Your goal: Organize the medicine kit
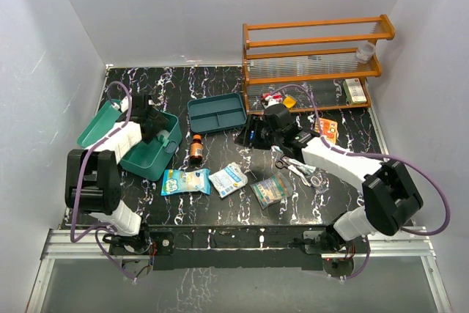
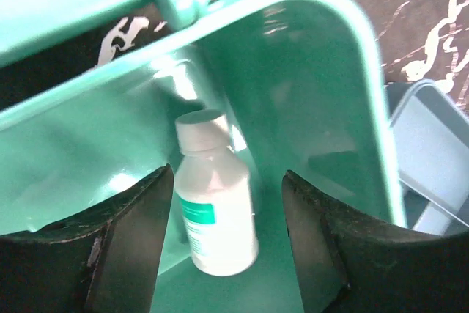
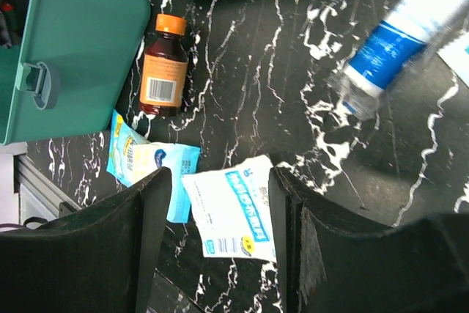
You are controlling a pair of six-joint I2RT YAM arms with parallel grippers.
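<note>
Left jaws: apart — over the white bottle (image 2: 216, 218) inside the medicine kit (image 1: 157, 163).
Right jaws: apart — above a white packet (image 3: 231, 214) on the bench (image 1: 183, 86).

The medicine kit (image 1: 149, 160) is a teal-green plastic box with rounded corners, sitting at the left side of the black marbled table (image 1: 220, 86). Its hinged lid (image 1: 97, 131) stands open, tilted away to the left. A white bottle (image 2: 214, 203) with a teal label rests inside.
</note>
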